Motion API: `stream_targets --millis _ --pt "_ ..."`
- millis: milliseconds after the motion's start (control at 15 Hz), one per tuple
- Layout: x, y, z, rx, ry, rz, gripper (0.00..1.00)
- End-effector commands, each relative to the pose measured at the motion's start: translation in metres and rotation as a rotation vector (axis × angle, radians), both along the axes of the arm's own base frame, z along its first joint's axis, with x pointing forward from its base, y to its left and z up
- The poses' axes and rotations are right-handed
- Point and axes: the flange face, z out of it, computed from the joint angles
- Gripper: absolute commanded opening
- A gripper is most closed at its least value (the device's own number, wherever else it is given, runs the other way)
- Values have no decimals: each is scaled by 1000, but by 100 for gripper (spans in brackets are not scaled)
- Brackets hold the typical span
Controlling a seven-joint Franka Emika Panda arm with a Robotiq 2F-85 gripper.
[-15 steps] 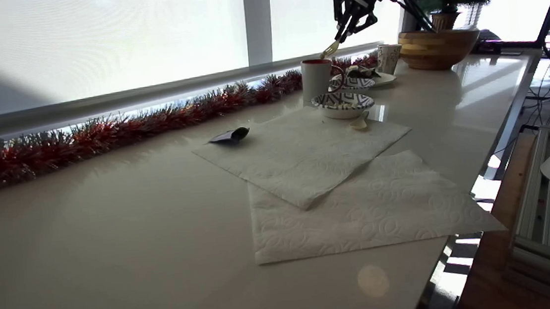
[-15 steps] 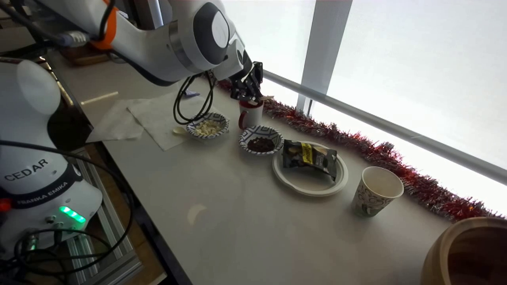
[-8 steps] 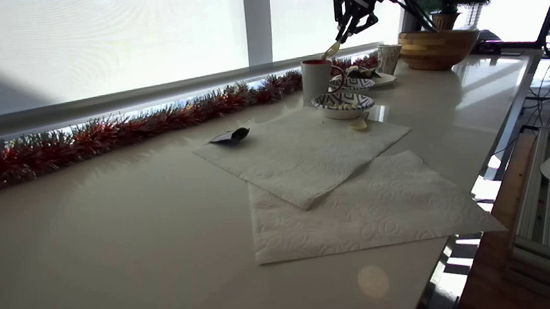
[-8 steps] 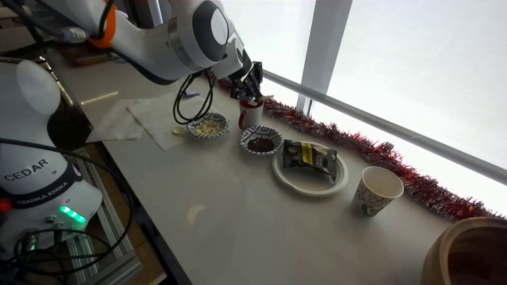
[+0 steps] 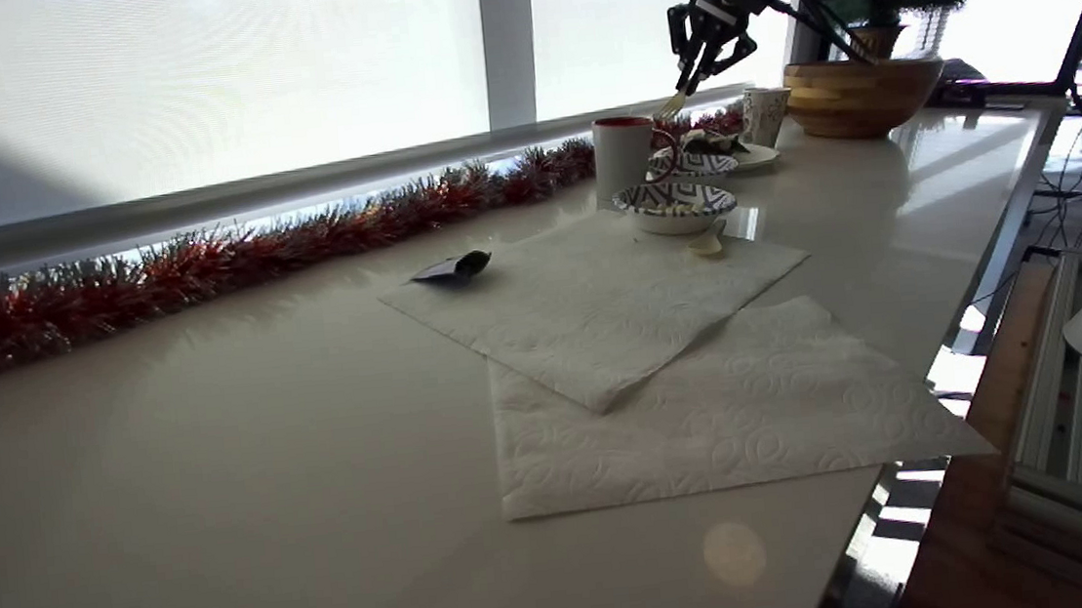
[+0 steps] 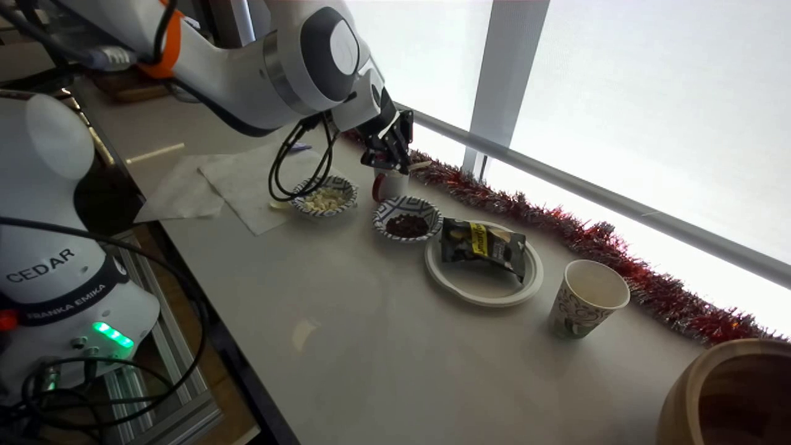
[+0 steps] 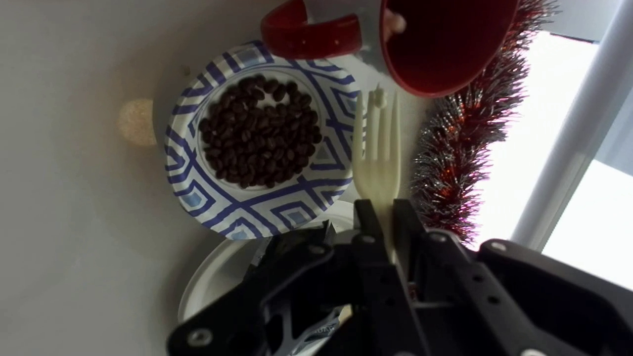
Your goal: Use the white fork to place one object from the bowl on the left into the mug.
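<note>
"One pale bit (image 7: 380, 98) is apparently clinging to the tines of the white fork (image 7: 377, 178), close to their tips, so I'm guessing we're on the delivery step."

"And what's the end effector (image 7: 384, 212) doing?"

"It's clamping the fork just behind the head, with the tines pointing to 12 o'clock in the wrist view."

"Where's the mug (image 7: 450, 44) standing, then?"

"It's standing at 2 o'clock from the tips, its rim just beside them. The tines aren't reaching over the mouth. At 9 o'clock from them the bowl of dark beans (image 7: 277, 212) is sitting."

"So which bowl are we serving from?"

"Probably the bowl of pale pieces (image 6: 346, 186): in an exterior view it's lying between 8 and 9 o'clock from the mug."

"And what's the next move calling for?"

"I'm thinking a little height for clearing the rim, a carry toward 2 o'clock, then a downward tilt or a light scrape to free the bit. A pale spot (image 7: 395, 22) is showing inside the mug, too, and I'm not managing to tell whether it's a piece or glare; if it's a piece, the task may be nearing its end already."
</note>
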Motion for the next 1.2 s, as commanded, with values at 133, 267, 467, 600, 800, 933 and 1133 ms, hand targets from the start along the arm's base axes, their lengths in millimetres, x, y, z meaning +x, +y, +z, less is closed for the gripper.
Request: stream_targets --millis 133,267,467,600,800,933,1133 --pt "1 3 4 1 -14 3 3" --pt "1 8 7 0 -26 16 3" --pt "4 16 13 -2 -46 38 3" --pt "5 21 14 -14 -63 57 3" --pt "1 35 17 -35 -86 113 3" --pt "-5 54 21 -52 -83 181 3" --pt "-16 94 19 -10 -49 320 3"
